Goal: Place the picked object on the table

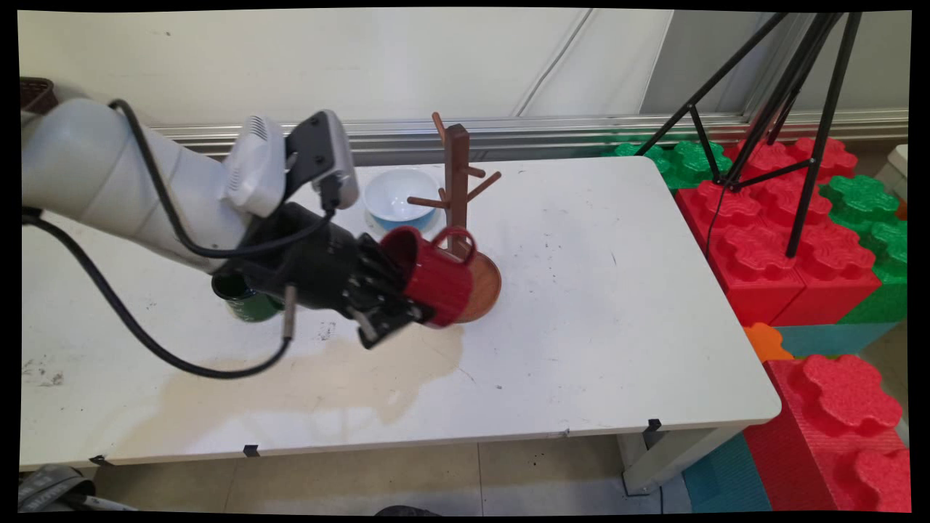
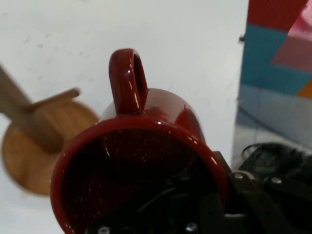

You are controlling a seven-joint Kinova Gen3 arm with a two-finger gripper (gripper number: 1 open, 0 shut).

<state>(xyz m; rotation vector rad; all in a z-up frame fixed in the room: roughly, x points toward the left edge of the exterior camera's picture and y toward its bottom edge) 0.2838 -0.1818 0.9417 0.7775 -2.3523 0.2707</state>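
My black gripper (image 1: pixel 403 301) is shut on a red mug (image 1: pixel 436 276), held on its side above the table with its mouth turned back towards the hand. The mug's handle (image 1: pixel 454 243) points up and sits close to the trunk of a brown wooden mug tree (image 1: pixel 458 181), just over the tree's round base (image 1: pixel 483 287). In the hand view the red mug (image 2: pixel 146 161) fills the middle, handle (image 2: pixel 127 80) upward, with the mug tree's base (image 2: pixel 29 156) and a peg to the left.
A white and blue bowl (image 1: pixel 399 196) stands behind the mug tree. A dark green mug (image 1: pixel 243 298) is partly hidden under the arm at the left. Red and green foam blocks (image 1: pixel 785 240) and a black tripod (image 1: pixel 785 109) stand beyond the table's right edge.
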